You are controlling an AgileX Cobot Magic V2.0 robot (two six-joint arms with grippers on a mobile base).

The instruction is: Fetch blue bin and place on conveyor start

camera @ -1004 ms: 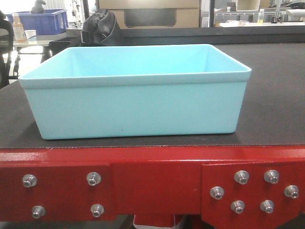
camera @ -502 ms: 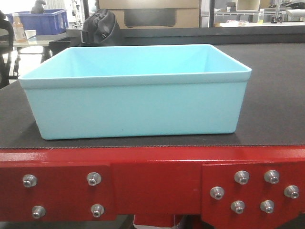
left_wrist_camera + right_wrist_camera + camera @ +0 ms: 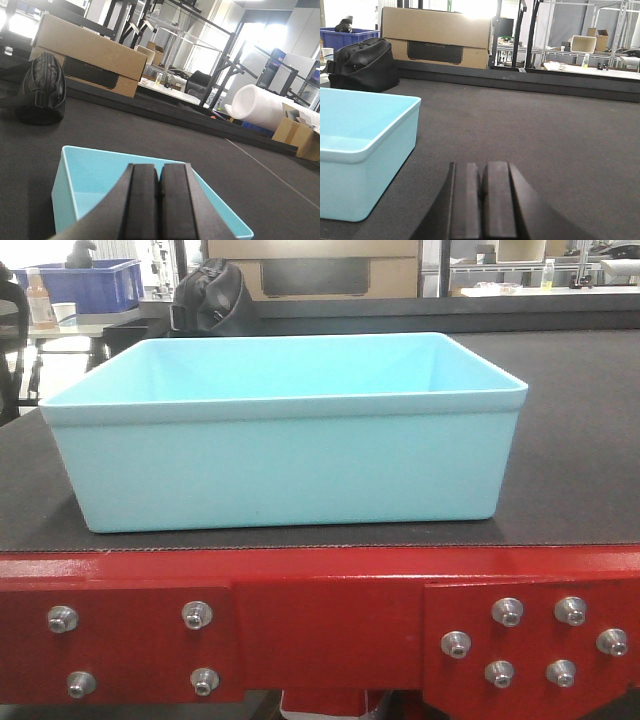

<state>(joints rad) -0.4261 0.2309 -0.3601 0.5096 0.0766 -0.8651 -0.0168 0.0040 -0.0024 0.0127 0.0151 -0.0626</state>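
The blue bin (image 3: 285,435), a pale aqua tub, stands upright and empty on the black belt (image 3: 575,420) just behind the red frame plate (image 3: 320,625) of the conveyor start. It also shows in the left wrist view (image 3: 95,182) and in the right wrist view (image 3: 362,145). My left gripper (image 3: 160,172) is shut and empty, above the bin's near side. My right gripper (image 3: 481,172) is shut and empty over the belt, to the right of the bin and apart from it. Neither gripper shows in the front view.
A black bag (image 3: 362,65) lies on the belt behind the bin. Cardboard boxes (image 3: 437,37) stand beyond a dark rail. A dark blue crate (image 3: 85,285) sits at the far left. Metal racks and a white foam roll (image 3: 267,107) stand farther back.
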